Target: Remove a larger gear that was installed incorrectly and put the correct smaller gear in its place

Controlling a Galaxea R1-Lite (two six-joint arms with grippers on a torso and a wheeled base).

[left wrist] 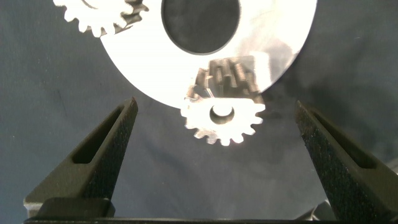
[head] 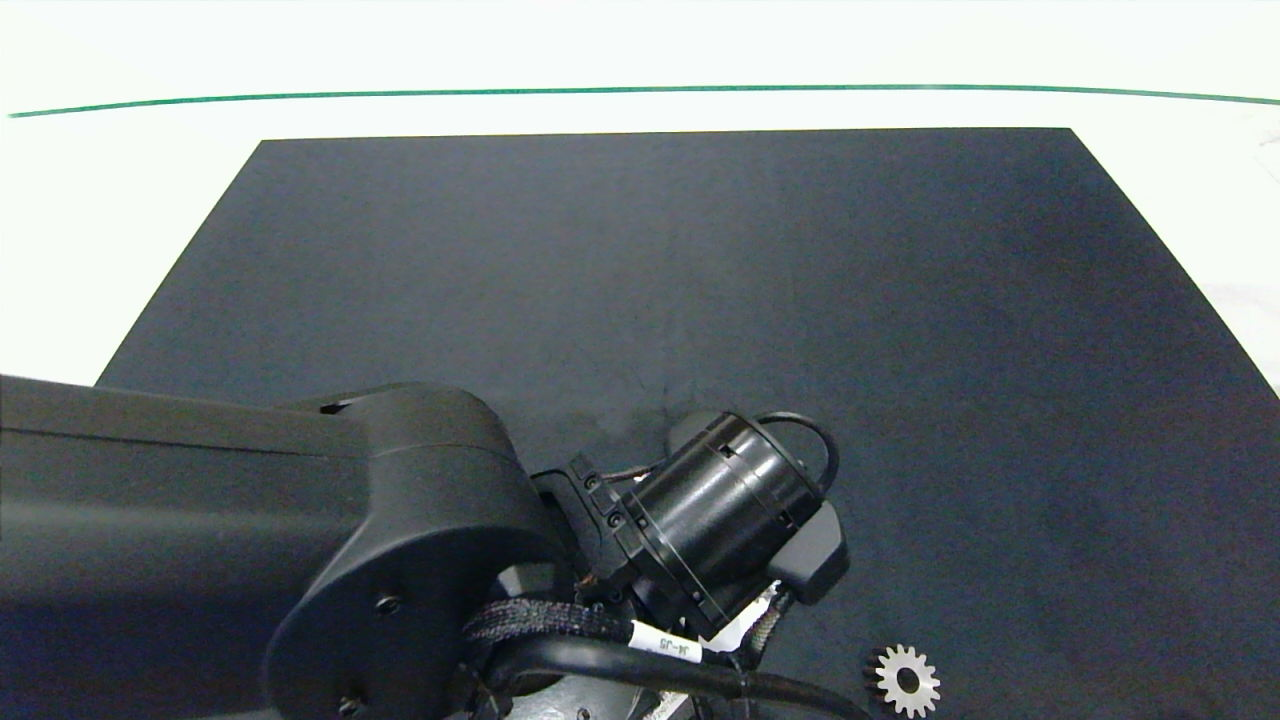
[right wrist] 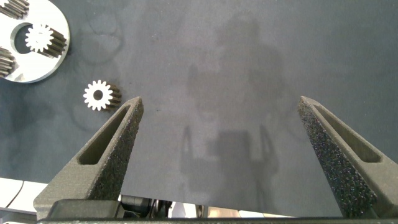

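Observation:
A round silver plate point(left wrist: 283, 37) with a big centre hole lies on the dark mat. On its rim stands the larger gear point(left wrist: 222, 118), shiny with pointed teeth; it also shows in the right wrist view point(right wrist: 40, 38). My left gripper point(left wrist: 214, 102) hovers open above it, one finger on each side, touching nothing. The smaller gear point(head: 907, 681), thick with teeth all round, lies loose on the mat beside the plate point(right wrist: 59, 59) and shows again in the right wrist view point(right wrist: 99, 95). My right gripper point(right wrist: 219, 99) hangs open over bare mat, apart from everything.
Another raised silver gear point(left wrist: 99, 15) sits on the plate. In the head view the left arm point(head: 300, 540) covers the plate. The dark mat point(head: 700, 280) stretches far back, with white table around it and a green line point(head: 640, 90) beyond.

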